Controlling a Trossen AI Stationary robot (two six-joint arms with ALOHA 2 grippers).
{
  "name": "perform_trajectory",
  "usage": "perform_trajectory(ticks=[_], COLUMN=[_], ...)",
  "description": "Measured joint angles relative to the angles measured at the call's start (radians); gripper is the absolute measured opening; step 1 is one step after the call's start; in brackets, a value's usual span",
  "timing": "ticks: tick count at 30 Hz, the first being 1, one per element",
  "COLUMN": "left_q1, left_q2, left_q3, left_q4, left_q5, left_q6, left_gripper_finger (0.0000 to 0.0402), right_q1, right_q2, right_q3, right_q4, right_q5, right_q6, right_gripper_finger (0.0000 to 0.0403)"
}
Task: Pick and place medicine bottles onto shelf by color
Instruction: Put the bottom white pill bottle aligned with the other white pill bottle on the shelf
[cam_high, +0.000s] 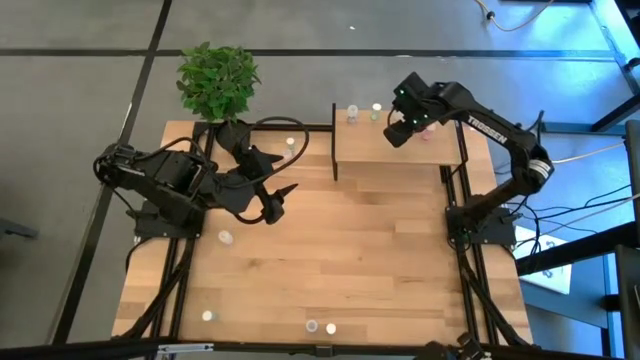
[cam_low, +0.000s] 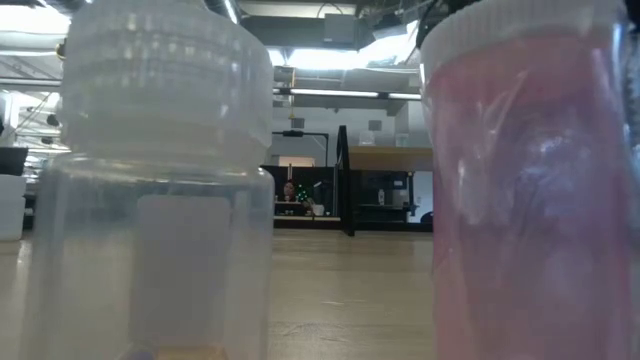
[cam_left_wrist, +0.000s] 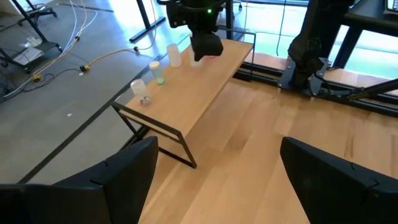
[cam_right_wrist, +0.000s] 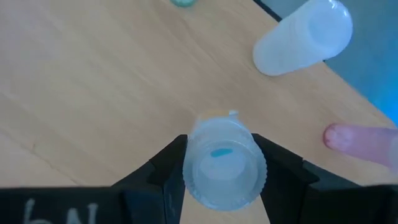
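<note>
My right gripper (cam_high: 400, 131) hangs over the light-wood shelf (cam_high: 400, 160) at the table's far side, shut on a small translucent medicine bottle (cam_right_wrist: 224, 168) with a whitish cap. Other bottles stand along the shelf's far edge: a white-capped one (cam_right_wrist: 305, 37), a pink one (cam_right_wrist: 364, 140) and a green one (cam_high: 377, 111). My left gripper (cam_high: 275, 200) waits open above the table's left half, touching nothing; its view shows the shelf (cam_left_wrist: 205, 87) ahead. My right gripper pinches the bottle's body just below the cap (cam_right_wrist: 186, 163) between its two fingers, one on each side. The fingers come steeply from above. The bottle stands upright in the hold, cap up; I cannot tell whether its base touches the shelf.
Loose bottles lie on the table (cam_high: 226, 237), near its front edge (cam_high: 208, 315) (cam_high: 312, 326), and by the shelf's left post (cam_high: 291, 143). A potted plant (cam_high: 218, 80) stands at the far left. Two bottles (cam_low: 160, 180) (cam_low: 530, 190) fill the low view.
</note>
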Motion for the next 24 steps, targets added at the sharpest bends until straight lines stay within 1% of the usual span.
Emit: perform_trajectory(ticks=[12, 24], left_q1=[0.0, 0.0], left_q2=[0.0, 0.0], left_q3=[0.0, 0.0], left_q4=[0.0, 0.0], left_q5=[0.0, 0.0], left_q6=[0.0, 0.0], left_gripper_finger=[0.0334, 0.0334], right_q1=[-0.005, -0.006], right_q2=[0.051, 0.054], right_q3=[0.0, 0.0], right_q4=[-0.003, -0.004], right_q5=[0.0, 0.0], right_q6=[0.022, 0.029], right_gripper_finger=[0.0165, 0.0165])
